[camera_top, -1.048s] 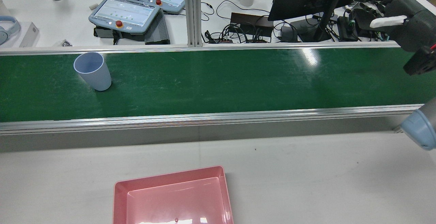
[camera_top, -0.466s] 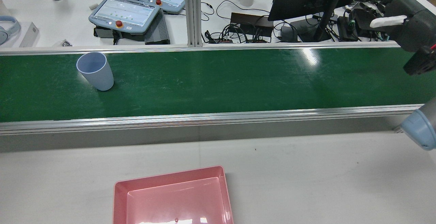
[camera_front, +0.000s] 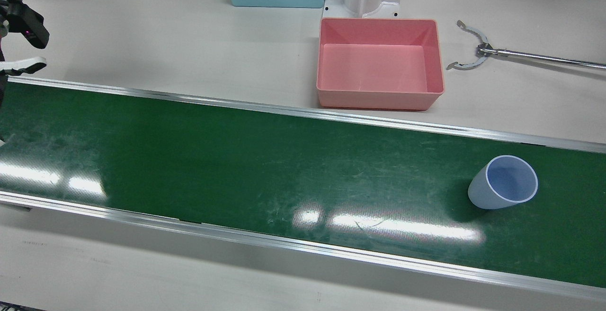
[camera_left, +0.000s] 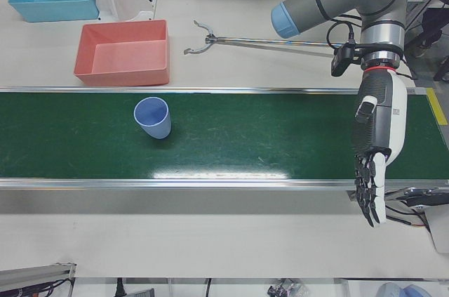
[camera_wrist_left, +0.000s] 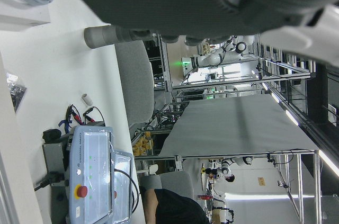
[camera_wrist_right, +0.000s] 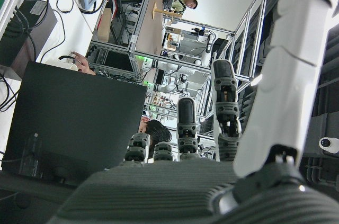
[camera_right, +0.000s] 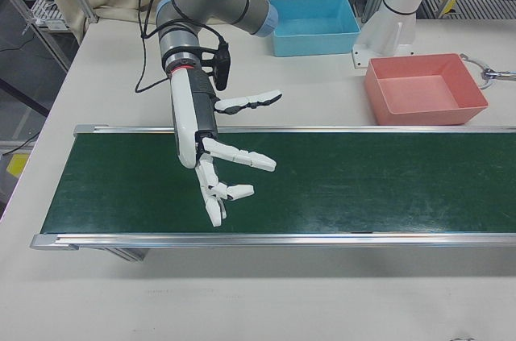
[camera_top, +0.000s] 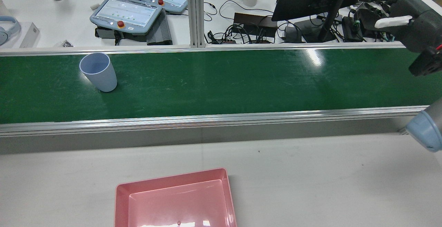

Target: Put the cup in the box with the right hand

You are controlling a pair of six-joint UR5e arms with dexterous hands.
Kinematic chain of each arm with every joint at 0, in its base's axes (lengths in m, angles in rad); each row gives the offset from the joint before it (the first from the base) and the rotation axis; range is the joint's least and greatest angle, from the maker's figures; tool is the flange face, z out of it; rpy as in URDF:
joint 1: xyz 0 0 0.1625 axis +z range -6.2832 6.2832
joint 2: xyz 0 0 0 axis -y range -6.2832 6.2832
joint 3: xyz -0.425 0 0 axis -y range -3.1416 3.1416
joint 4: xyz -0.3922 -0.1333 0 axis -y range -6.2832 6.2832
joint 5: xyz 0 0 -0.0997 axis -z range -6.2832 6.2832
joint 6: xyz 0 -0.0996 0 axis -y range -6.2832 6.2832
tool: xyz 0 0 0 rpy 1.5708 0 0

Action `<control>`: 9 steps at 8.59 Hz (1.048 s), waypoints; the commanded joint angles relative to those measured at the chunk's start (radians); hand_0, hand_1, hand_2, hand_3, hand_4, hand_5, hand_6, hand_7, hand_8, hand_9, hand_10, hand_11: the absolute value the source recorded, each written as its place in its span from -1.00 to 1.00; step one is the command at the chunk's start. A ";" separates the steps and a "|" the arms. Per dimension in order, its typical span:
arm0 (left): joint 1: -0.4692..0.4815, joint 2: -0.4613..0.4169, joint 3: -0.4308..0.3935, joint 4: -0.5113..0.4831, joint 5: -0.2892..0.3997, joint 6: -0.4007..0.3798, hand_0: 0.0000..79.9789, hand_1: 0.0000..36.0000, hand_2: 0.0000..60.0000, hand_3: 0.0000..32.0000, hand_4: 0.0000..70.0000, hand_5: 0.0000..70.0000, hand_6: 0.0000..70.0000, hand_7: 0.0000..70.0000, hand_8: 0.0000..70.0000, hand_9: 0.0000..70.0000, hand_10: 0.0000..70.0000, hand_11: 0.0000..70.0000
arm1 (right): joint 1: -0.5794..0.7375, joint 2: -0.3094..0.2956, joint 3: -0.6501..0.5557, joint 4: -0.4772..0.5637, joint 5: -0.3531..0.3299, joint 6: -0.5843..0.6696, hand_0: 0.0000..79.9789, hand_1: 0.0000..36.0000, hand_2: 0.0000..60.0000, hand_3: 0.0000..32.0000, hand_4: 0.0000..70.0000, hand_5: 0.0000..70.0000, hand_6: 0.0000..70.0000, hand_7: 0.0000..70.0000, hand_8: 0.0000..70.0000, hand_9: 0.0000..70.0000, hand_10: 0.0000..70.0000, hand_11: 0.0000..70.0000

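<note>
On the green belt (camera_front: 236, 159) stands an unmarked cup (camera_front: 503, 182); no writing readable.

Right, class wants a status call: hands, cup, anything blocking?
Right hand open above the belt, holding nothing. Left hand open too. Cup upright on belt, far off. Pink box empty; path clear.
</note>
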 commanded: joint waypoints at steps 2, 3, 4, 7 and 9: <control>0.000 0.000 0.000 0.000 0.000 0.000 -1.00 -1.00 -1.00 -1.00 -1.00 -1.00 -1.00 -1.00 -1.00 -1.00 -1.00 -1.00 | -0.002 0.001 -0.001 0.000 0.000 0.000 0.41 -0.29 -1.00 -1.00 0.03 -0.85 -0.71 0.33 -0.97 -0.72 -0.80 -0.66; 0.001 0.000 0.000 0.002 0.000 0.000 -1.00 -1.00 -1.00 -1.00 -1.00 -1.00 -1.00 -1.00 -1.00 -1.00 -1.00 -1.00 | -0.005 0.001 0.001 0.000 0.000 0.000 0.41 -0.29 -1.00 -1.00 0.02 -0.85 -0.71 0.31 -0.96 -0.72 -0.80 -0.66; 0.000 0.000 0.000 0.000 0.000 0.000 -1.00 -1.00 -1.00 -1.00 -1.00 -1.00 -1.00 -1.00 -1.00 -1.00 -1.00 -1.00 | -0.005 0.000 0.002 0.000 0.000 0.000 0.41 -0.29 -1.00 -1.00 0.03 -0.85 -0.71 0.31 -0.96 -0.72 -0.80 -0.66; 0.000 0.000 0.000 0.000 0.000 -0.001 -1.00 -1.00 -1.00 -1.00 -1.00 -1.00 -1.00 -1.00 -1.00 -1.00 -1.00 -1.00 | -0.005 -0.002 0.002 0.000 0.000 0.000 0.41 -0.28 -1.00 -1.00 0.01 -0.85 -0.72 0.29 -0.97 -0.73 -0.81 -0.67; 0.001 0.000 0.000 0.000 0.000 -0.001 -1.00 -1.00 -1.00 -1.00 -1.00 -1.00 -1.00 -1.00 -1.00 -1.00 -1.00 -1.00 | -0.005 -0.002 0.002 0.000 -0.002 0.000 0.41 -0.28 -1.00 -1.00 0.00 -0.85 -0.73 0.27 -0.97 -0.74 -0.81 -0.67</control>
